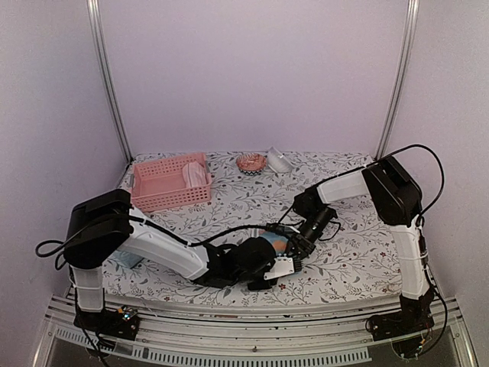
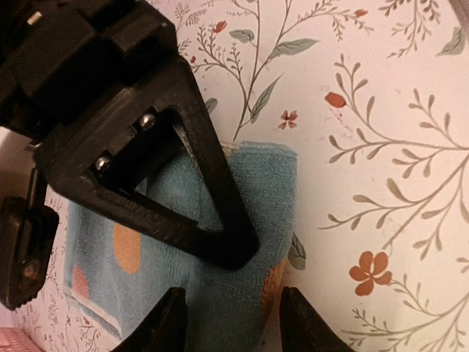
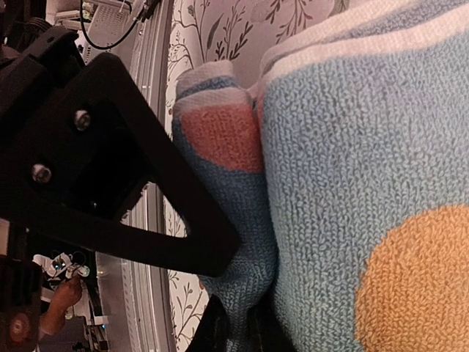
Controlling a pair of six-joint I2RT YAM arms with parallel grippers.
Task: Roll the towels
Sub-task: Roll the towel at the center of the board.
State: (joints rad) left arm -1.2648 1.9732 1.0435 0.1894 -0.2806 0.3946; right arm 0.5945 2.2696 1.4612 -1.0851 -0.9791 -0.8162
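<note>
Right tool (image 3: pixel 238 334) pinched on blue towel (image 3: pixel 330 183) fold, left tool (image 2: pixel 233 326) straddling it, grip unclear, both cropped

Place: a lab test booth.
Enclosure: plain white panels (image 1: pixel 252 69), metal posts (image 1: pixel 108 84).
Tabletop (image 1: pixel 359 260): floral-covered, left arm (image 1: pixel 164 252) and right arm (image 1: pixel 409 245) bolted at near edge.

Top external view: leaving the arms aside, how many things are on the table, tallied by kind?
Towels: 3 (blue patterned towel, pink towel inside the pink basket, teal towel at the near left edge)
Pink basket: 1
Small unclear items at the back: 2 (orange item, pale item)
Total: 6
</note>
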